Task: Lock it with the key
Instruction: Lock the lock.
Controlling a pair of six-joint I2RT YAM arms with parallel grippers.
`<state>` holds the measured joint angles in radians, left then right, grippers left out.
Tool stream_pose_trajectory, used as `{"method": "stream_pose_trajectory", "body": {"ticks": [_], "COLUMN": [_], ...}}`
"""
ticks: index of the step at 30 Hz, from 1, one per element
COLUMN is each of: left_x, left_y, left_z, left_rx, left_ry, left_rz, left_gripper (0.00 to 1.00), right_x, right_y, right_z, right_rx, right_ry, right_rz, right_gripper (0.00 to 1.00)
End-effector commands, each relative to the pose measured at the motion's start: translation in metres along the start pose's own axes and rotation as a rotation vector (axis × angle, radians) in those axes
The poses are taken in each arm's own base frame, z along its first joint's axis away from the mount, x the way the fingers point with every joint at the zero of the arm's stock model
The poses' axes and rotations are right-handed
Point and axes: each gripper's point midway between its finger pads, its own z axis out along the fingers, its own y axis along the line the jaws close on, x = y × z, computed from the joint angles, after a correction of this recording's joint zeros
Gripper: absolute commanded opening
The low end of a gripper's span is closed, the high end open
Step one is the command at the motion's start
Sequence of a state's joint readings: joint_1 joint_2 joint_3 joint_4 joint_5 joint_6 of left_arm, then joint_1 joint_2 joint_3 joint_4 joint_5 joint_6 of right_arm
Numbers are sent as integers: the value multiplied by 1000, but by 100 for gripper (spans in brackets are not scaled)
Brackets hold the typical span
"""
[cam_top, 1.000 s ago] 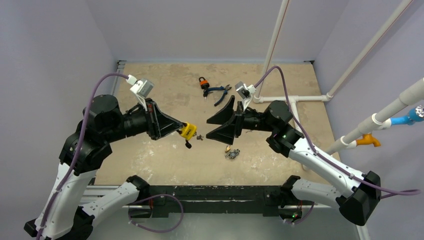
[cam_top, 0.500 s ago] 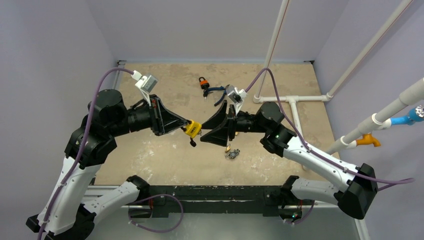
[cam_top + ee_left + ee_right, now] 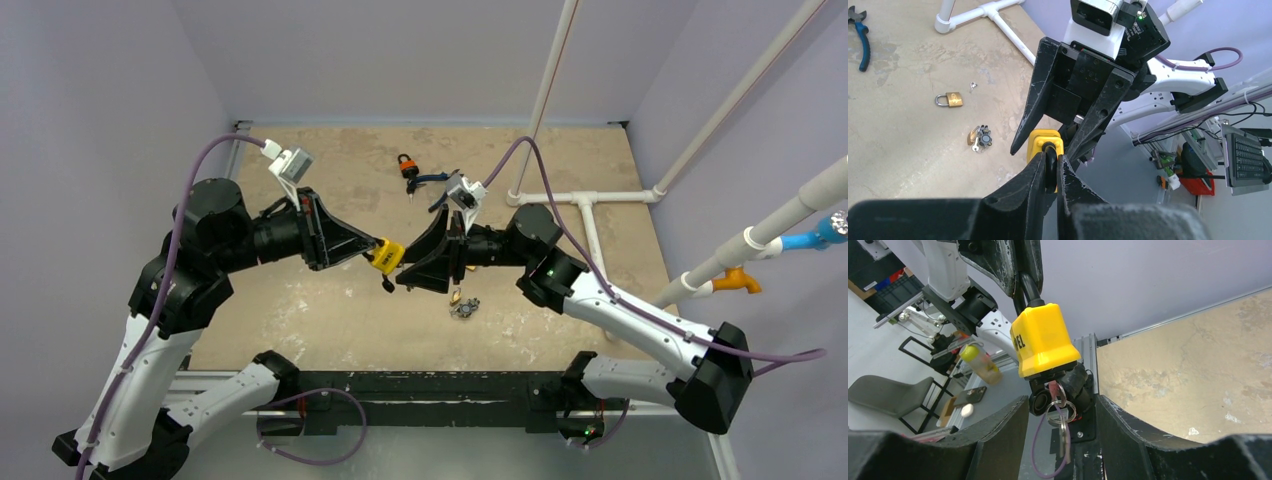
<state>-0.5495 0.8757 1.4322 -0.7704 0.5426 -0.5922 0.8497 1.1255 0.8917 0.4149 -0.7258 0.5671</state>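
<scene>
My left gripper point(image 3: 368, 250) is shut on the black shackle point(image 3: 1050, 165) of a yellow padlock point(image 3: 385, 256) and holds it above the table. The padlock also shows in the left wrist view point(image 3: 1045, 144) and the right wrist view point(image 3: 1043, 340). A key with a metal head point(image 3: 1040, 401) sits in the lock's underside, with a key ring and a spare key point(image 3: 1062, 425) hanging from it. My right gripper point(image 3: 402, 272) is open, its fingers point(image 3: 998, 435) either side of the key and lock, not touching them.
On the table lie an orange and black padlock point(image 3: 405, 167), blue-handled pliers point(image 3: 438, 184), a small brass padlock point(image 3: 950, 99) and a bunch of small keys and a lock point(image 3: 462, 305). White pipes point(image 3: 585, 200) run along the right side.
My right gripper has moved left to the yellow padlock and now straddles it. My left arm has shifted the padlock slightly right and up.
</scene>
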Motion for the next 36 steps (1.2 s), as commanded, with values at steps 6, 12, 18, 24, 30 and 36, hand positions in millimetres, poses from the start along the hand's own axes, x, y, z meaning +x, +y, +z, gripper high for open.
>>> {"method": "stream_pose_trajectory", "body": {"ticks": [6,12,18,24,30,36], "left_x": [-20,-20,-23,-27,-31,-33], "left_y": [-20,-18,-16,-13,-11,-8], "left_z": [-6,-8,-12,-18,-22,-23], "left_rx": [73,61,34,-1,-24,-39], "left_ry": [-81,-86,-95,-110,-124,-131], "left_rz": [36,40,54,72,82,78], "left_gripper": [0,0,0,0,0,0], "right_x": [-22,-20,-13,-4,12,22], "right_y": [4,-1,-7,-15,-28,-40], "right_z": [5,3,-3,-10,-16,-21], "right_rx": [10,45,85,133,193,248], "right_ry": [-43,-32,-25,-5,29,46], "right_rz": [-66,-70,-75,-79,-70,-60], "right_gripper": [34,0,0,0,0,0]}}
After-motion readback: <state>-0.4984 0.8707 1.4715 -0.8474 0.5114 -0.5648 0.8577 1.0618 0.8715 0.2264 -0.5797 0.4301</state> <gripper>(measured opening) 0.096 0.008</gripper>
